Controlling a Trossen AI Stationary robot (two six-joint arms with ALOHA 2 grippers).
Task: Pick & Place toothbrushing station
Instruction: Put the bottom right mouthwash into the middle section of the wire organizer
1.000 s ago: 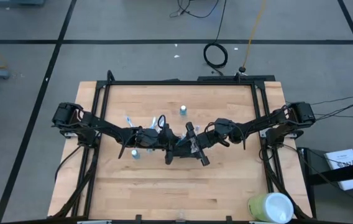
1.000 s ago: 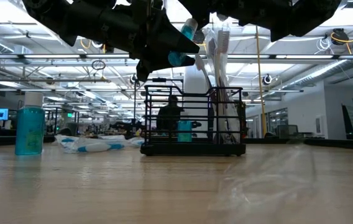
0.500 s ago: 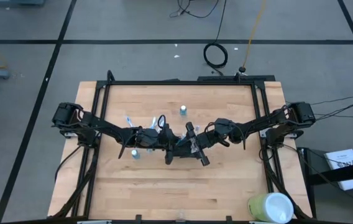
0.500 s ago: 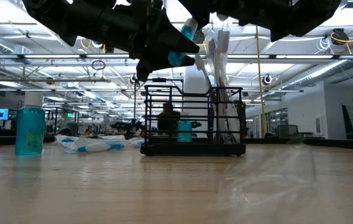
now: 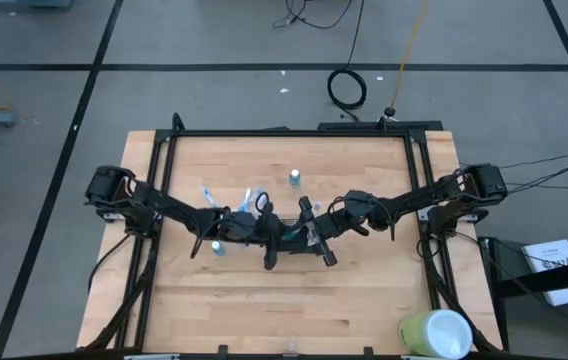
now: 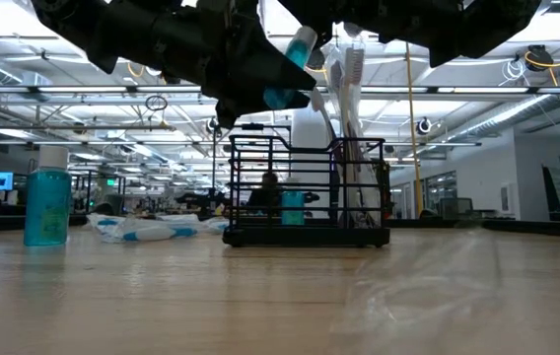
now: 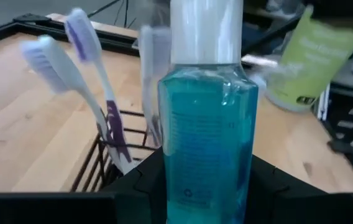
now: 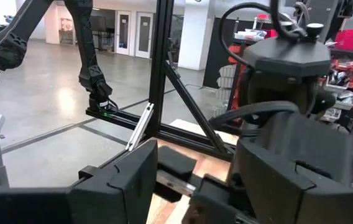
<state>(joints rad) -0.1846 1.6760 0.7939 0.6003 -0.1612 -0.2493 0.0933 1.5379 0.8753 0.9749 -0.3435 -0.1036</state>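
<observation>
- We see the left claw gripping a clear blue bottle, white-capped, just above the black wire holder standing mid-tabletop.
- The right claw hovers over the holder; its grip is empty.

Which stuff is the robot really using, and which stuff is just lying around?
For the job:
- toothbrushing station
- mouthwash bottle in the left gripper
- toothbrushes in the station

Lying about:
- teal bottle
- wrapped packets
- green tub
</observation>
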